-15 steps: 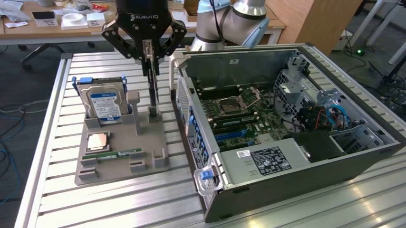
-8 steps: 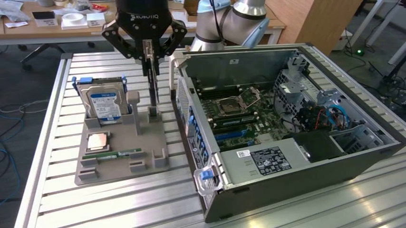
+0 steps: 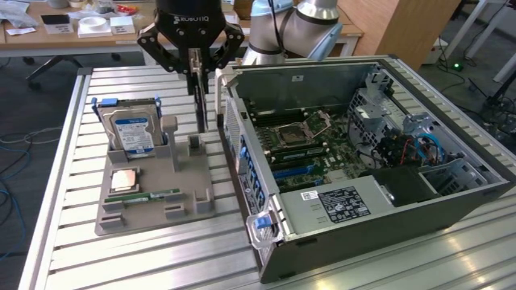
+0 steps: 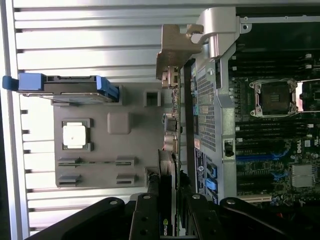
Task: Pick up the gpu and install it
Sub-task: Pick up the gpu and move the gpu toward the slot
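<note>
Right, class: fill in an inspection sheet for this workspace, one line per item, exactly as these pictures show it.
Surface: slatted metal table, holding a grey tray and an open computer case.
Job's things: gpu hanging vertically from the end effector, beside the case.
Clutter: hard drive, processor chip, memory stick on the tray.
End effector: shut on the gpu.
Cables: blue cables inside the case; loose cables on the floor.
Surroundings: wooden desk behind.
</note>
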Controlling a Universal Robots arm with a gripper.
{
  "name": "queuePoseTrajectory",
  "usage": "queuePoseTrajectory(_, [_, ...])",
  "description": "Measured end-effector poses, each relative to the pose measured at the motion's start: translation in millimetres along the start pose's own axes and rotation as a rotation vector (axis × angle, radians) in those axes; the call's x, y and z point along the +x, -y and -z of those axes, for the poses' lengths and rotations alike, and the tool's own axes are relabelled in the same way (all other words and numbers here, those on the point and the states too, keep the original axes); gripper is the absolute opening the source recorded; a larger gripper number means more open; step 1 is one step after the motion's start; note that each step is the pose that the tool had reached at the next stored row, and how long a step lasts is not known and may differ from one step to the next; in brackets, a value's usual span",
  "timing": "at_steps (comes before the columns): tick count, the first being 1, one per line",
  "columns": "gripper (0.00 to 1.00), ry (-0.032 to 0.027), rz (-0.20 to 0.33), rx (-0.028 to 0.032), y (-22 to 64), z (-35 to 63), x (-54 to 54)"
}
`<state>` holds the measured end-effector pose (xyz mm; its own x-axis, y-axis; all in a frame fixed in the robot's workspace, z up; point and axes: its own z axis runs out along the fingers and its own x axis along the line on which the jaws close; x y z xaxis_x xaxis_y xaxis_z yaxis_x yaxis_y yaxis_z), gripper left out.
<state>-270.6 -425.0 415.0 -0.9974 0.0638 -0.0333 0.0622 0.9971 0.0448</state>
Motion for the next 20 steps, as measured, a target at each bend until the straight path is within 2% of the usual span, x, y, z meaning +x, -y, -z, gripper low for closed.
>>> queuePoseTrajectory(8, [0.26, 0.0000, 0.000, -0.0004, -1.2, 1.3, -17.3])
queuePoseTrajectory(20, [0.26, -0.0003, 0.000, -0.0049, -3.4, 0.5, -52.8])
